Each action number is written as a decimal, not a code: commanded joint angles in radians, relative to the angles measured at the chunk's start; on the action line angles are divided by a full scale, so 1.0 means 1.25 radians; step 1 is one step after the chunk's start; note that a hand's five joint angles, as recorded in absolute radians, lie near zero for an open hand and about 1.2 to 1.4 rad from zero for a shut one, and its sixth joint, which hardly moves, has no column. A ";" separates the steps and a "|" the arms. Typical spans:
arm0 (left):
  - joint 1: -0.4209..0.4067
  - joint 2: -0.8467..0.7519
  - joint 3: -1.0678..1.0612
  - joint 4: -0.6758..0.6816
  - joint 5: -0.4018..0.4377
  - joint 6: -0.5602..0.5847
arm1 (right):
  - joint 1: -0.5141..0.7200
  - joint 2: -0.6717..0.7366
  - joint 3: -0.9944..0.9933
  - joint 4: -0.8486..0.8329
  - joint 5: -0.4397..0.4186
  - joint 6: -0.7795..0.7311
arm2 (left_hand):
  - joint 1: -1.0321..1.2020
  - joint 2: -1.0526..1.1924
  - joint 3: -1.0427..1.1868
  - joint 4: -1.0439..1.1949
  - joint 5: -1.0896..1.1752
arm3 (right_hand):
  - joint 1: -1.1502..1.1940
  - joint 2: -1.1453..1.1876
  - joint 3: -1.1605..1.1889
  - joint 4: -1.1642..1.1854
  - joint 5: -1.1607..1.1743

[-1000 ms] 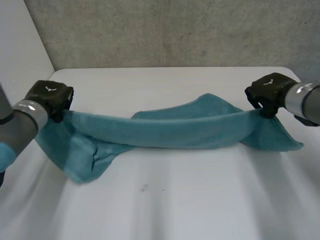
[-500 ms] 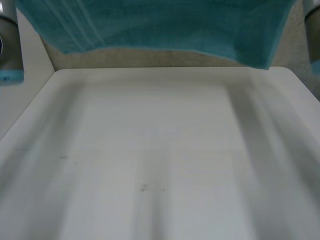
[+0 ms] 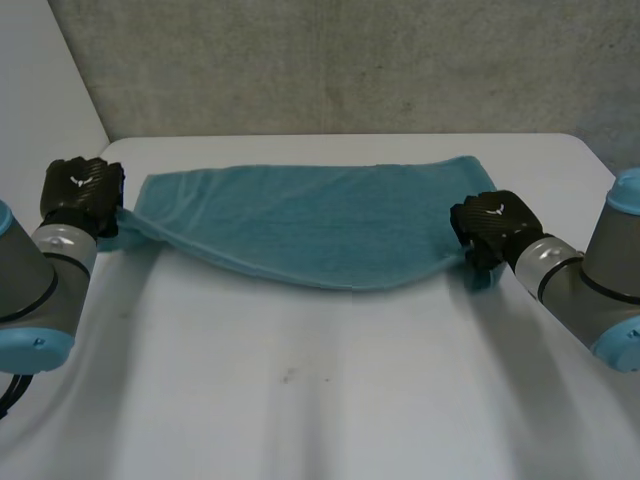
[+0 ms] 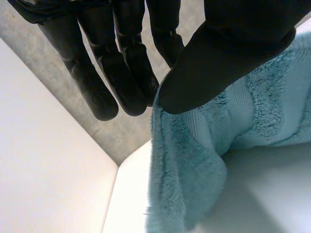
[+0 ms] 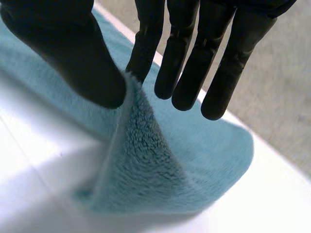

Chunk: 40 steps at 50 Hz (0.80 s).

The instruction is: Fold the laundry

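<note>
A teal towel [image 3: 310, 225] lies spread across the far half of the white table [image 3: 320, 390]. My left hand [image 3: 82, 190] is at the towel's left end, and in the left wrist view the thumb [image 4: 228, 53] pinches the towel [image 4: 194, 160] against straight fingers [image 4: 121, 63], lifting that corner. My right hand [image 3: 490, 225] is at the towel's near right corner. There the thumb [image 5: 68, 53] and one finger [image 5: 146, 39] pinch a raised peak of the towel [image 5: 141, 160], while the other fingers stay straight.
A grey wall [image 3: 330, 65] runs behind the table's far edge. A white panel [image 3: 40, 100] stands at the far left. Bare table lies in front of the towel, between both arms.
The towel was bunched between the hands, then swung up high above the table. Now it lies spread flat, with the right hand lowered near the table and the left hand held higher, at its ends.
</note>
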 commanded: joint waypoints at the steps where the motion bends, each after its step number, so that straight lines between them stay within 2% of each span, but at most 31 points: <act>1: 0.019 0.007 -0.006 -0.001 -0.001 0.000 | -0.037 0.003 0.005 -0.002 0.011 0.247 | 0.155 0.142 0.144 0.143 0.146 | -0.178 -0.298 -0.301 -0.303 -0.308; 8: 0.026 0.008 -0.006 -0.001 -0.001 -0.002 | -0.073 0.002 0.045 -0.004 0.011 0.343 | 0.155 0.142 0.144 0.143 0.146 | -0.253 -0.373 -0.377 -0.378 -0.383; 19: 0.029 0.008 -0.005 -0.001 -0.001 -0.004 | -0.089 -0.002 0.103 -0.002 0.014 0.350 | 0.155 0.142 0.144 0.143 0.146 | -0.345 -0.465 -0.468 -0.470 -0.475; 26: 0.029 0.008 -0.002 0.000 -0.001 -0.004 | -0.099 0.000 0.124 -0.026 0.010 0.349 | 0.155 0.142 0.144 0.143 0.146 | -0.319 -0.439 -0.443 -0.444 -0.449; 32: 0.029 0.008 -0.001 0.000 -0.002 -0.002 | -0.093 0.025 0.106 -0.101 0.015 0.342 | 0.155 0.142 0.144 0.143 0.146 | -0.119 -0.240 -0.243 -0.244 -0.249; 33: 0.029 0.008 -0.001 0.000 -0.002 -0.004 | -0.095 0.042 0.098 -0.118 0.020 0.338 | 0.155 0.142 0.144 0.143 0.146 | 0.029 -0.091 -0.094 -0.095 -0.101; 34: 0.029 0.008 -0.004 0.000 -0.002 -0.004 | -0.099 0.058 0.091 -0.134 0.033 0.337 | 0.155 0.142 0.144 0.143 0.146 | 0.310 0.190 0.186 0.185 0.180; 35: 0.029 0.008 -0.004 0.000 -0.002 -0.004 | -0.099 0.058 0.090 -0.134 0.033 0.337 | 0.155 0.142 0.144 0.143 0.146 | 0.313 0.193 0.189 0.188 0.183; 36: 0.029 0.008 -0.005 -0.001 -0.002 -0.002 | -0.100 0.062 0.084 -0.150 0.056 0.337 | 0.155 0.142 0.144 0.143 0.146 | 0.410 0.289 0.286 0.285 0.280; 40: 0.026 0.008 -0.007 -0.003 -0.002 -0.004 | -0.107 0.046 0.078 -0.167 0.106 0.333 | 0.155 0.142 0.144 0.143 0.146 | 0.411 0.290 0.287 0.286 0.281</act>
